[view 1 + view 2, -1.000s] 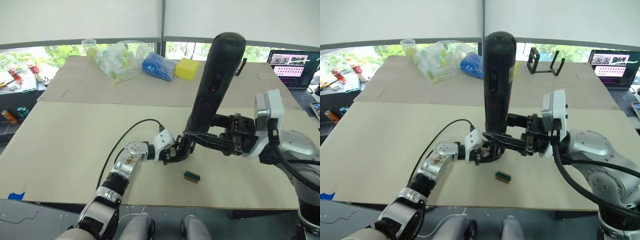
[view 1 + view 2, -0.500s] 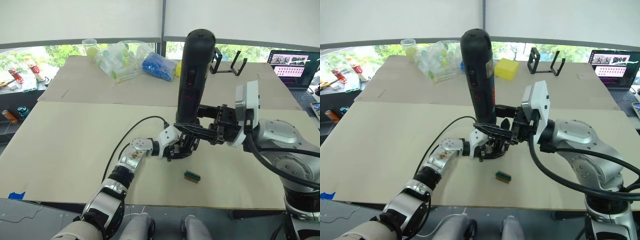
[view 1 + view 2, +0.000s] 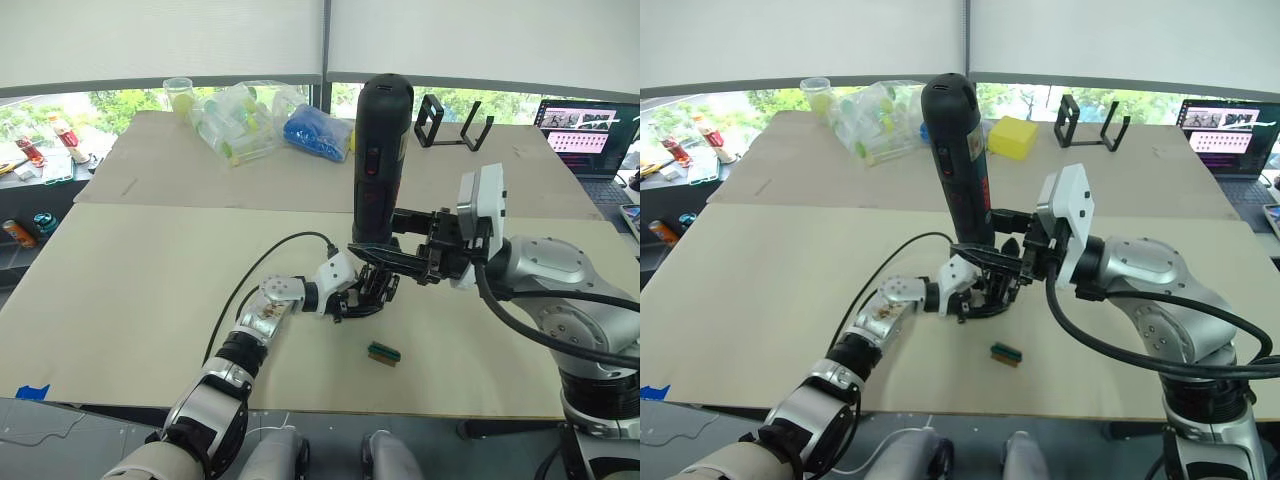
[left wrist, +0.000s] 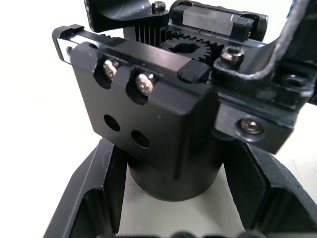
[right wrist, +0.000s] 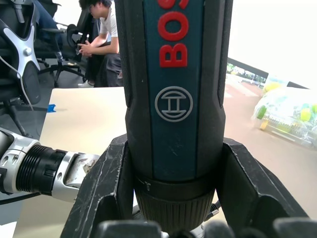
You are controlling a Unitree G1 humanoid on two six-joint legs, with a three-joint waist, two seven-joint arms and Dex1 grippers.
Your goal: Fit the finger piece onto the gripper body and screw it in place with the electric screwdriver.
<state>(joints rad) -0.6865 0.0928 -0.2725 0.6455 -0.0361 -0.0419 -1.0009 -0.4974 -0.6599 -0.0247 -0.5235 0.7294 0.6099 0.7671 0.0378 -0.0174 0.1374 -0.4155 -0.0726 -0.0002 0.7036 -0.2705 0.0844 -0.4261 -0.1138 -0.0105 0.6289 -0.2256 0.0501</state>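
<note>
My left gripper is shut on the gripper body, a black block with screws and a gear on top, held low over the table. Its two fingers clamp the body's round base. Directly above it the electric screwdriver stands nearly upright, bit end down, with my right gripper shut around its lower collar. The screwdriver's tip is hidden behind the fingers. I cannot tell the finger piece apart from the body.
A small green-and-black block lies just in front of the grippers. At the back are a clear bag of bottles, a blue bag, a yellow block, a wire stand and a laptop. A person sits far off.
The right arm has swung the screwdriver leftward and from a tilt to nearly upright over the gripper body. The left gripper has shifted slightly right with the body.
</note>
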